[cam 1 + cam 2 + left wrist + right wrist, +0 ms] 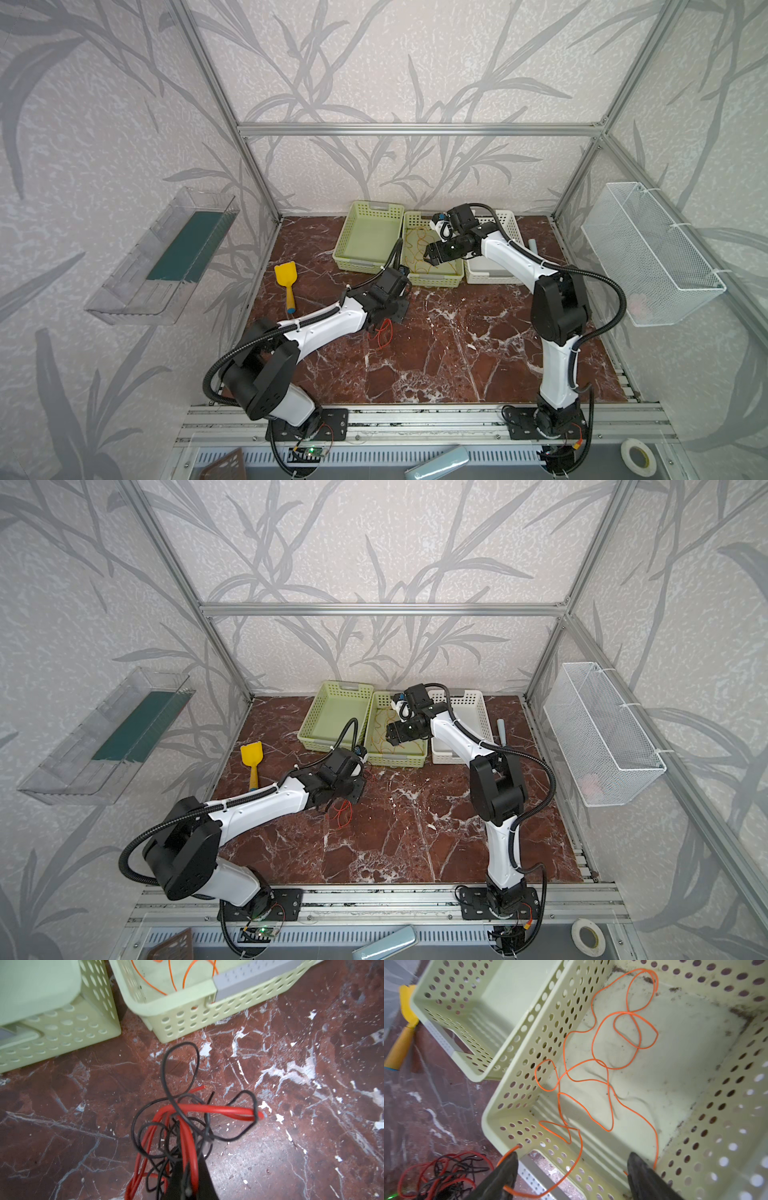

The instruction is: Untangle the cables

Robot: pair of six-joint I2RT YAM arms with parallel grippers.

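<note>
The orange cable point(600, 1061) lies in loose loops inside the middle green basket point(517, 1088). One strand pokes out through a hole in the basket's front wall and loops past the handle cutout. My right gripper point(572, 1155) hovers open over that front end, and the strand runs past one finger unclamped. In both top views this gripper point(428, 253) point(390, 735) is above the basket. The red cable point(218, 1110) and black cable point(166, 1068) hang tangled together from my left gripper point(187, 1169) point(384, 313), which is shut on them just above the marble table, in front of the baskets.
An empty green basket point(357, 262) stands left of the middle one, and a white basket point(494, 276) stands right of it. A yellow scoop point(286, 282) lies at the table's left. A wire basket point(656, 253) and a clear tray point(162, 257) hang on the side walls.
</note>
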